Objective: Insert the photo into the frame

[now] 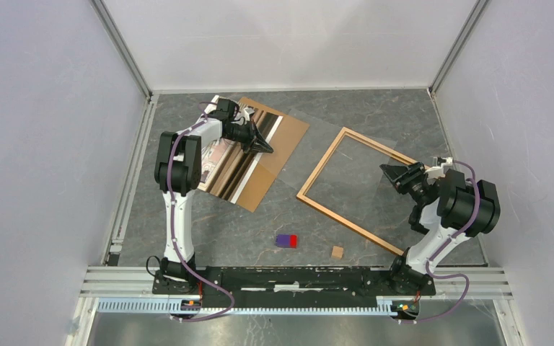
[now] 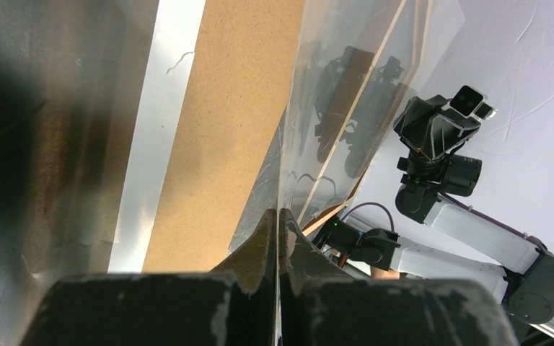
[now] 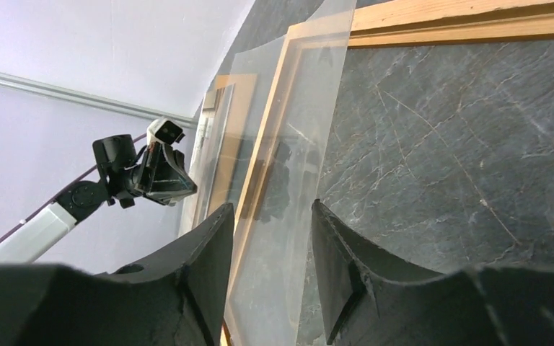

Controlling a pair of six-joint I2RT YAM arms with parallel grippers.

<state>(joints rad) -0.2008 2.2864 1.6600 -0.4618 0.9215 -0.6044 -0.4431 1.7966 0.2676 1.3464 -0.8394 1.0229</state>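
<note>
The photo (image 1: 222, 164), a glossy print with a white edge, lies on the plain brown backing board (image 1: 283, 140) at the back left. In the left wrist view the photo's white edge (image 2: 143, 144) lies beside the board (image 2: 223, 144). The wooden frame (image 1: 346, 189) lies flat at the centre right and shows in the right wrist view (image 3: 462, 18). My left gripper (image 1: 267, 147) is shut on one edge of a clear transparent sheet (image 2: 346, 94), held up over the board. My right gripper (image 1: 391, 173) is open, and the sheet's other end (image 3: 296, 144) runs between its fingers (image 3: 213, 238).
A small purple and red block (image 1: 286, 240) and a small wooden cube (image 1: 337, 251) lie near the front edge. White walls close the table at the back and on both sides. The other arm shows in each wrist view (image 2: 440, 144) (image 3: 151, 173).
</note>
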